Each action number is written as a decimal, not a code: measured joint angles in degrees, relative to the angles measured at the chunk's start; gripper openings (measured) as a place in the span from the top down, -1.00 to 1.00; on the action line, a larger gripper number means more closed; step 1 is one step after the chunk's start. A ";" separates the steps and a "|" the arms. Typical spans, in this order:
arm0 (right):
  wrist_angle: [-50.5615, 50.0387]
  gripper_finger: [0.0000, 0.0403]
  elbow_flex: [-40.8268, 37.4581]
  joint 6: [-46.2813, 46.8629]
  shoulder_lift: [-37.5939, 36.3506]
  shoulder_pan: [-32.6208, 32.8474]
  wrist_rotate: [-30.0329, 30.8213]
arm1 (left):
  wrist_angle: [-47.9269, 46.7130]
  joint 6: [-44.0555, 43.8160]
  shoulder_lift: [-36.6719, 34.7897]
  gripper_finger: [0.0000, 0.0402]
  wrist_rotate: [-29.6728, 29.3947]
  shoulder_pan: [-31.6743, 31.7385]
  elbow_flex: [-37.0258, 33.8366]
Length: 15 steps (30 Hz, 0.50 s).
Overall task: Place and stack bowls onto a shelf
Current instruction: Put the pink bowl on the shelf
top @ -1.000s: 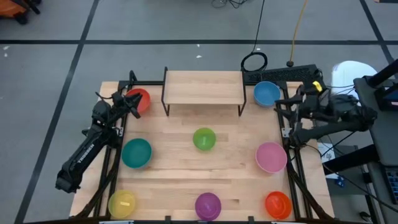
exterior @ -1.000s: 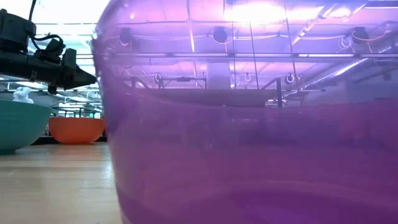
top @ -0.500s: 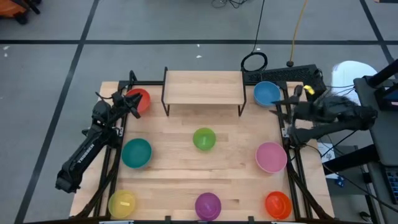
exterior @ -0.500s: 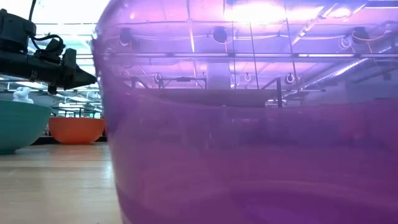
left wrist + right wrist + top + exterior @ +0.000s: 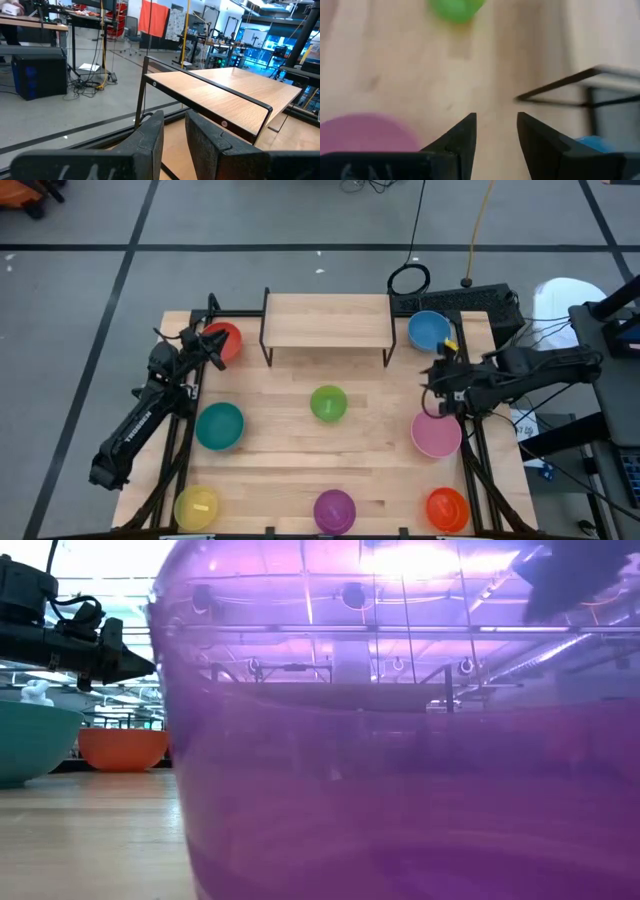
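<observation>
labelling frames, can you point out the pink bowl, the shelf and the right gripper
pink bowl point(image 5: 436, 433): high view, middle of its inside.
shelf point(image 5: 327, 320): high view, bare middle of its wooden board.
right gripper point(image 5: 436, 391): high view, midway between its open fingertips, just above the pink bowl.

You have the shelf point(image 5: 326, 320) at the far middle of the tabletop point(image 5: 380, 430), one bowl point(image 5: 222, 340) at its left, another bowl point(image 5: 428, 330) at its right, six bowls nearer you
</observation>
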 joint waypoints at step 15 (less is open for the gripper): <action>-7.85 0.33 -0.69 9.96 3.78 0.00 -14.74 | 0.02 0.00 -0.01 0.57 0.01 -0.01 0.00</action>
